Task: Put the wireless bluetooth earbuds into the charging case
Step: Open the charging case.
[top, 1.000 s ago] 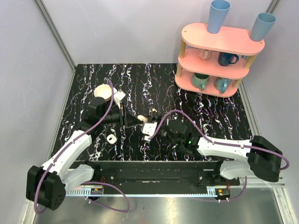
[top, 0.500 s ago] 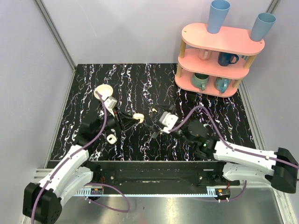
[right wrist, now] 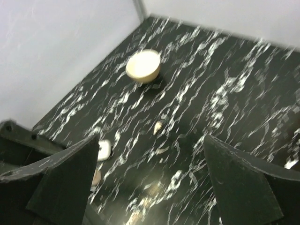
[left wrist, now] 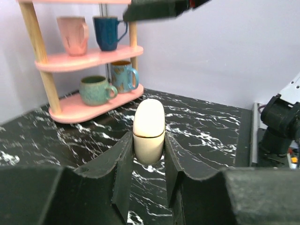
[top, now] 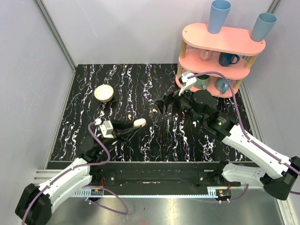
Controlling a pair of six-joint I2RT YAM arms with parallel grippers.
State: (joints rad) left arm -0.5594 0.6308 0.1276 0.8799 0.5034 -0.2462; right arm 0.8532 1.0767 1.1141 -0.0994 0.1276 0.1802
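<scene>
left tool (left wrist: 148, 146) clamps the smooth hard case (left wrist: 149, 119); right tool (right wrist: 150, 140) stands wide apart, a tiny earbud (right wrist: 158, 127) on the table (right wrist: 225, 79) just ahead, likely light and slippery, best pinched gently across its sides.

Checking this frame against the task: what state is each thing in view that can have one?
left gripper: shut on the charging case.
right gripper: open, empty.
charging case: lid shut.
earbud: loose on the table, outside the case.
bowl: upright, looks empty.
green mug: upright on the shelf.
</scene>
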